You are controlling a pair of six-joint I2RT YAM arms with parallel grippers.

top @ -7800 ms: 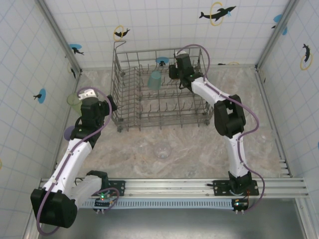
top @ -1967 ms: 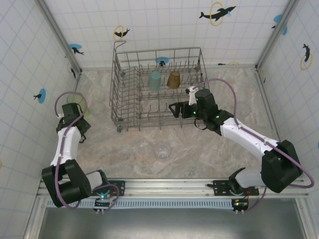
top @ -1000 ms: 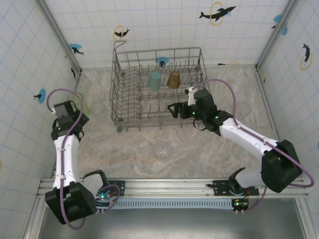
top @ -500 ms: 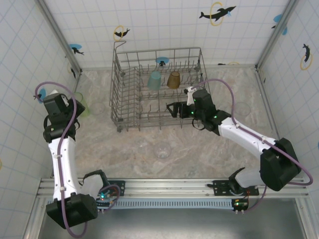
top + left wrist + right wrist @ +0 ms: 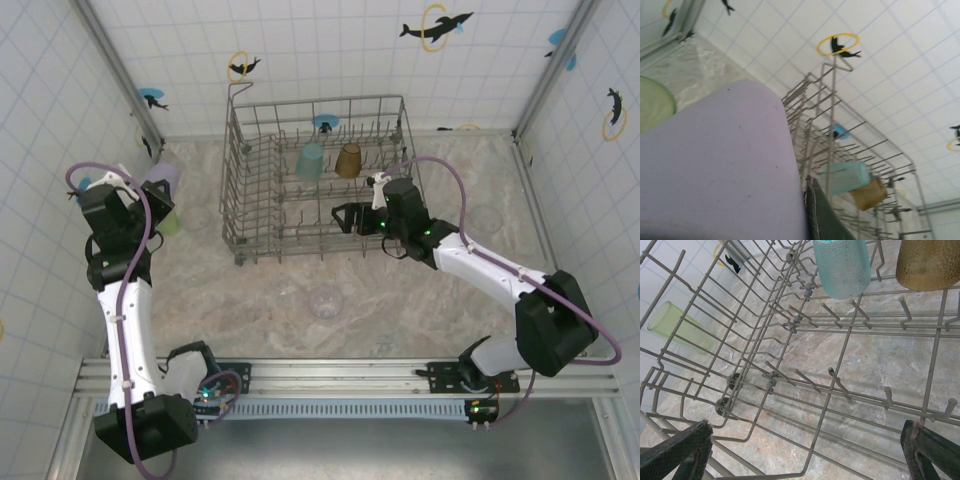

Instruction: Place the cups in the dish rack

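While the left fingers [image 5: 821,220] clamped the lavender cup [image 5: 715,165], the dish rack [image 5: 316,101] ahead of them, the right fingers [image 5: 344,218] stood wide at its near wall, teal cup [image 5: 842,265] and amber cup [image 5: 930,262] racked on tines just beyond them.

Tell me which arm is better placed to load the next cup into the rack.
Left. The left hand is shut on the lavender cup, just left of the dish rack. The right hand hangs open and empty over the rack's near edge.

Metal wire rack [image 5: 300,215], matt plastic lavender cup [image 5: 715,165]
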